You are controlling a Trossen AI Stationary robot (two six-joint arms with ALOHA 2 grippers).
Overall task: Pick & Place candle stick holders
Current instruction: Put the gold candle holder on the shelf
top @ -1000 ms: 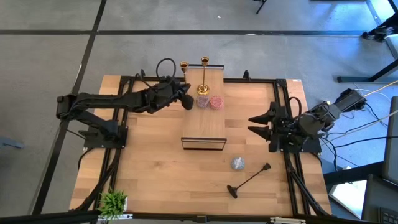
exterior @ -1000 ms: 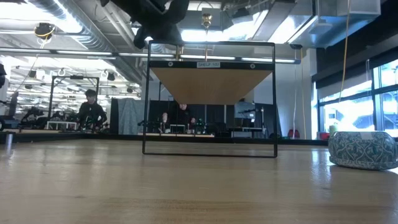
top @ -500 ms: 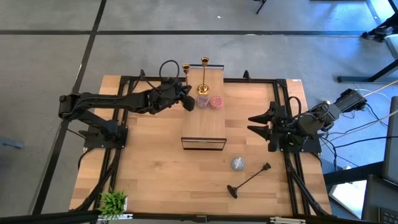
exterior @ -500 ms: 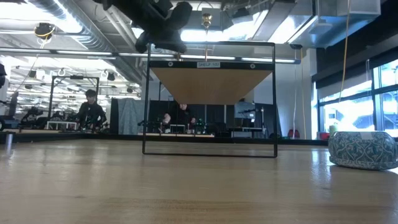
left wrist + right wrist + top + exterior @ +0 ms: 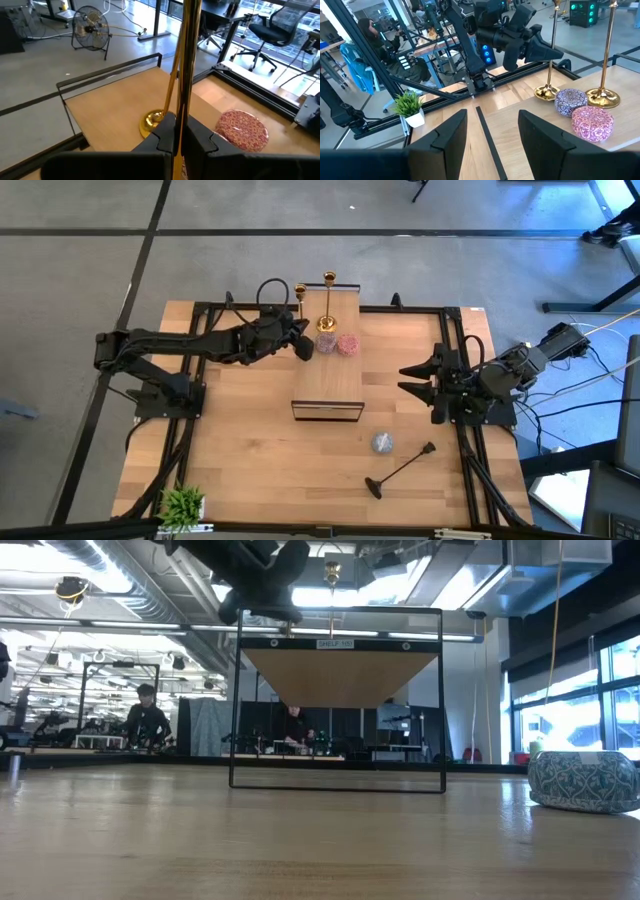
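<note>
Two thin gold candle stick holders stand on a raised light wooden plank (image 5: 330, 380), the left one (image 5: 551, 45) and the right one (image 5: 328, 300). A purplish cup (image 5: 326, 342) and a pink cup (image 5: 347, 344) sit beside them. A blue cup (image 5: 382, 443) and a long black holder (image 5: 402, 470) lie on the table near the right front. My left gripper (image 5: 178, 131) is at the plank's left side, shut on the left gold holder. My right gripper (image 5: 415, 380) is open and empty at the table's right. My left gripper pinches the left gold holder's stem (image 5: 183, 107) between its two fingers, partway up the stem. The fingers come level from the table's left and lie across the stem. The holder stands upright, and its round base (image 5: 546, 91) appears to rest on the plank.
The plank rests on a black frame (image 5: 240, 700) above the table. A small green potted plant (image 5: 183, 504) stands at the near left corner. Black rails (image 5: 455, 360) run along the table's sides. People sit in the room behind the table (image 5: 146, 715).
My left gripper has shifted a little toward the table's right, closer to the gold holders, and its wrist has turned somewhat.
</note>
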